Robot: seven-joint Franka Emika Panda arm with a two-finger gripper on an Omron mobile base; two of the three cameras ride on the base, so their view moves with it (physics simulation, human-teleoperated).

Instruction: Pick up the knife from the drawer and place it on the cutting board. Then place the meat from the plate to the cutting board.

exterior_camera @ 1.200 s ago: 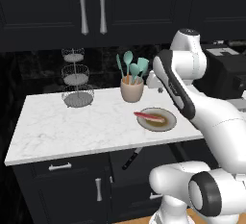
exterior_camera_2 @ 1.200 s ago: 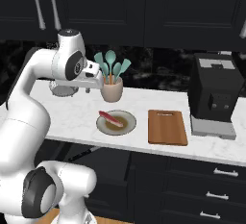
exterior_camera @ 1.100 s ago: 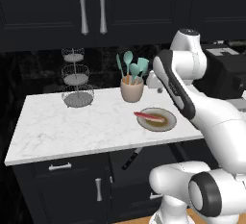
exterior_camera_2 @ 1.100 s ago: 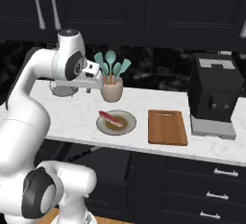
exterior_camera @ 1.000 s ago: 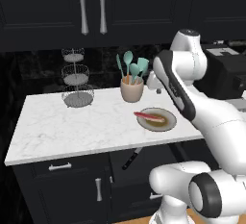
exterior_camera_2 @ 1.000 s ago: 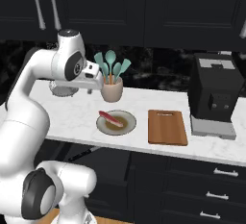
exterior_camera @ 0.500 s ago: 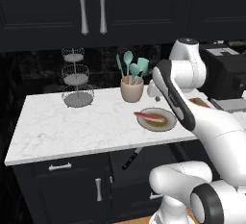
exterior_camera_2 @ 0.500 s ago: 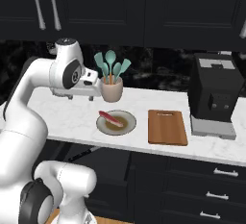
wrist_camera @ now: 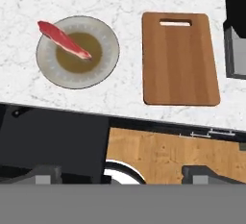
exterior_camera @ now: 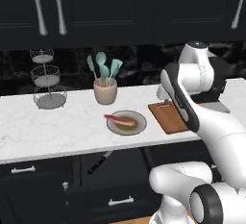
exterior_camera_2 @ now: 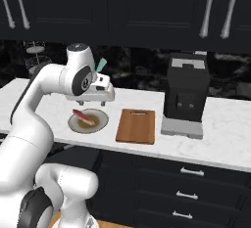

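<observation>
Left base view first, going left to right: a tiered wire stand (exterior_camera: 48,81) is parked at the far left of the white marble counter (exterior_camera: 57,131). Next comes a beige cup of teal utensils (exterior_camera: 104,91), and just in front of it the plate (exterior_camera: 138,128) with the meat (exterior_camera: 119,119) laid across its left half. The cutting board (exterior_camera: 166,117) is seen just right of the plate, close but not touching, partly covered by the arm. Nothing is lying on it.

The knife (exterior_camera: 100,162) can be made out from this angle too. It's below the counter edge, lying slanted in the dark space there, black handle lower left and blade pointing up and right. Whether it's resting inside the drawer can't be told from that shot.

Right base view gives the full board plus a black coffee machine (exterior_camera_2: 185,92) standing just right of it.

Hand view looks straight down: plate and meat at left, board at right, and a black box that looks like the drawer (wrist_camera: 53,141) pulled out under the counter edge. The gripper (wrist_camera: 122,174) is spread wide with nothing between the fingertips (wrist_camera: 45,175), and it's held above the floor in front of the counter.
</observation>
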